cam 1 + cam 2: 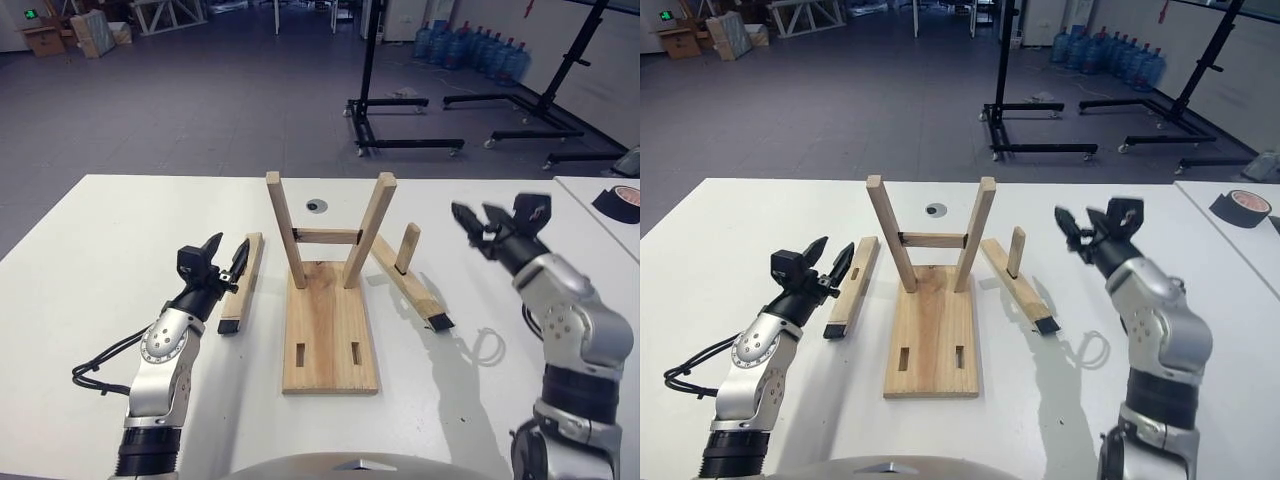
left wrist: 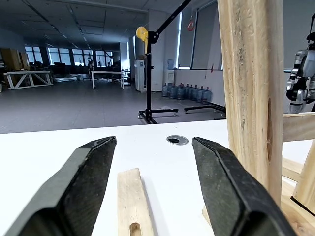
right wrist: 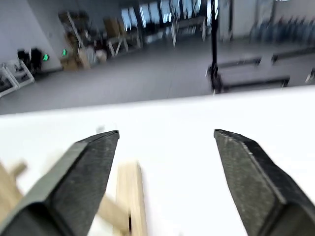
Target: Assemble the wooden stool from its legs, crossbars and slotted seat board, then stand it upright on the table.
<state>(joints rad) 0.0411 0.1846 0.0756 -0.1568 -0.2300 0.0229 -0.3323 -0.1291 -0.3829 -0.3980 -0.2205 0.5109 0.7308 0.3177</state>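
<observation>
Both sets of jaws stand released and hold nothing. The left gripper (image 1: 228, 248) is spread over the far end of the loose leg (image 1: 243, 282), which lies flat just left of the seat board (image 1: 330, 335). Whether its fingers touch the wood cannot be told. The right gripper (image 1: 472, 212) hangs in the air well to the right of the seat board, beyond the second loose leg (image 1: 415, 290), which lies flat with a short crossbar (image 1: 407, 248) sticking up from it.

The seat board lies underside up. Two upright legs (image 1: 285, 228) joined by a crossbar (image 1: 327, 236) are seated at its far end. The two slots (image 1: 302, 352) at its near end are empty, so the assembly appears about half done.

Hazards:
- The loose leg lies close to the nearest upright leg. A sideways swing while lifting it could strike that pair and unseat it.
- A grip near one end could let the leg tilt and slip.
- The cable (image 1: 95, 372) trailing by the left arm could snag.

Clearance: the table (image 1: 100, 230) offers bare surface left of the loose leg and beyond the uprights. To the right of the seat board, the table edge lies near the right gripper.
</observation>
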